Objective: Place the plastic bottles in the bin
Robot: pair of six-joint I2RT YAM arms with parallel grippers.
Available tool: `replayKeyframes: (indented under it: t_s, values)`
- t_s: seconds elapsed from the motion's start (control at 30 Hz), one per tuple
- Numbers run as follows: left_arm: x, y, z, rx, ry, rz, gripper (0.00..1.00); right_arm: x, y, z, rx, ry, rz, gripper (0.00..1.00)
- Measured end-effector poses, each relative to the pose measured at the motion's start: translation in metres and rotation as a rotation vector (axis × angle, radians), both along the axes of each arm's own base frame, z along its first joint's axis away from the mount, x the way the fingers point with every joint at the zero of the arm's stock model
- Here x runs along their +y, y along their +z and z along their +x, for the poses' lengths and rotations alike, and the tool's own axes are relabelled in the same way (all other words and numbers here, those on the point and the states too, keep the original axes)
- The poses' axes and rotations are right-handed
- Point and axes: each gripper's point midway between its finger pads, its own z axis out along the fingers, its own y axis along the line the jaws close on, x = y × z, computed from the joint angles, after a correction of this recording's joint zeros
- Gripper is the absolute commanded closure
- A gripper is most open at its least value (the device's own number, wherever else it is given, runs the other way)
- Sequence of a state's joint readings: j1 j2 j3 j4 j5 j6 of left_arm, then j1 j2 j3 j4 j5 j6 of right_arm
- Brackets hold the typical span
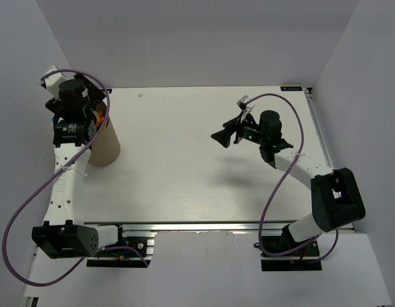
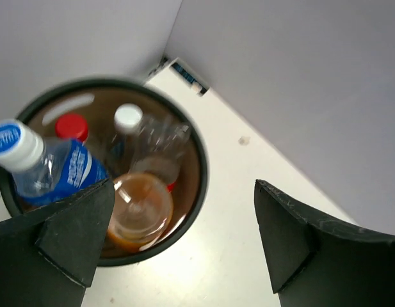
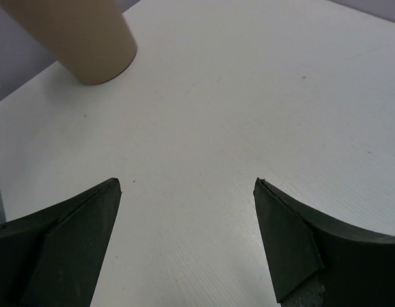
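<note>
The left claw (image 2: 184,185) hangs with its two fingers spread wide, gripping nothing, right over the mouth of the bin (image 2: 201,167). Just beside its left finger (image 2: 72,240), a blue-labelled bottle (image 2: 59,171) with a white and blue cap leans out over the left side of the rim. It may be touching that finger, but the wrist view is too close to tell. Deeper in the bin lies a stubby orange bottle (image 2: 141,208). Behind it is a clear bottle (image 2: 152,144) with a white cap, and to the left of that shows a red cap (image 2: 72,126) of another bottle. The bin itself stands on the desk (image 1: 184,179) at its left edge, towards the far left corner, and most of its opening is hidden under the left arm in the top view.

The right claw (image 1: 221,136) is likewise spread apart and holds nothing. It hovers above bare desk to the right of the middle, well apart from the bin, with its fingers pointing towards the left edge. From its own wrist camera only white desk surface lies between the fingers (image 3: 72,246), and the bin's brown wall shows far off at the upper left.
</note>
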State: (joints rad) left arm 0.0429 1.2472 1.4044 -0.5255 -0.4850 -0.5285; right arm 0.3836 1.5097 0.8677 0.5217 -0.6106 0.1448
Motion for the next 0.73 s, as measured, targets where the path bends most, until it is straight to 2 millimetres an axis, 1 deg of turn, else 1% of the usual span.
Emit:
replayKeyframes:
  t_s: [0.07,0.1,0.17,0.23,0.27,0.3,0.33,0.37,0.4,0.43,0.47,0.57,0.6,0.63,0.7,0.73]
  values:
    - [0.000,0.024,0.001,-0.046,-0.007,0.014,0.02,-0.009,0.010,0.007,-0.004,-0.068,0.011,0.11]
    - [0.000,0.038,0.002,-0.079,-0.012,0.022,0.02,-0.016,0.015,0.012,0.000,-0.110,0.019,0.11]
    - [-0.005,0.067,0.005,-0.141,-0.046,0.030,0.02,-0.033,0.023,0.022,0.012,-0.200,0.035,0.11]
    - [-0.012,0.090,0.009,-0.208,-0.094,0.031,0.02,-0.053,0.031,0.031,0.029,-0.294,0.054,0.11]
    - [-0.018,0.096,0.011,-0.238,-0.129,0.028,0.02,-0.064,0.033,0.035,0.039,-0.345,0.058,0.11]
    - [-0.025,0.096,0.012,-0.256,-0.164,0.025,0.02,-0.074,0.035,0.039,0.048,-0.397,0.062,0.10]
    - [-0.033,0.092,0.014,-0.268,-0.199,0.023,0.02,-0.084,0.036,0.042,0.056,-0.445,0.060,0.11]
    - [-0.043,0.081,0.015,-0.267,-0.236,0.019,0.02,-0.092,0.035,0.043,0.067,-0.489,0.054,0.11]
    - [-0.055,0.065,0.016,-0.248,-0.276,0.018,0.02,-0.099,0.034,0.044,0.079,-0.532,0.047,0.11]
    - [-0.070,0.045,0.019,-0.218,-0.314,0.016,0.02,-0.106,0.033,0.043,0.087,-0.573,0.039,0.11]
    - [-0.090,0.025,0.023,-0.200,-0.365,0.018,0.02,-0.114,0.031,0.042,0.094,-0.619,0.027,0.10]
    - [-0.155,-0.051,0.026,-0.099,-0.558,0.018,0.02,-0.136,0.020,0.034,0.117,-0.729,-0.014,0.11]
    - [-0.174,-0.077,0.023,-0.066,-0.631,0.013,0.02,-0.143,0.016,0.030,0.122,-0.763,-0.027,0.10]
    - [-0.189,-0.103,0.019,-0.024,-0.692,0.001,0.02,-0.150,0.010,0.026,0.128,-0.798,-0.042,0.11]
    - [-0.201,-0.132,0.015,0.028,-0.748,-0.014,0.02,-0.160,0.002,0.019,0.134,-0.838,-0.059,0.11]
    - [-0.205,-0.141,0.015,0.040,-0.765,-0.020,0.02,-0.164,-0.004,0.015,0.138,-0.853,-0.068,0.10]
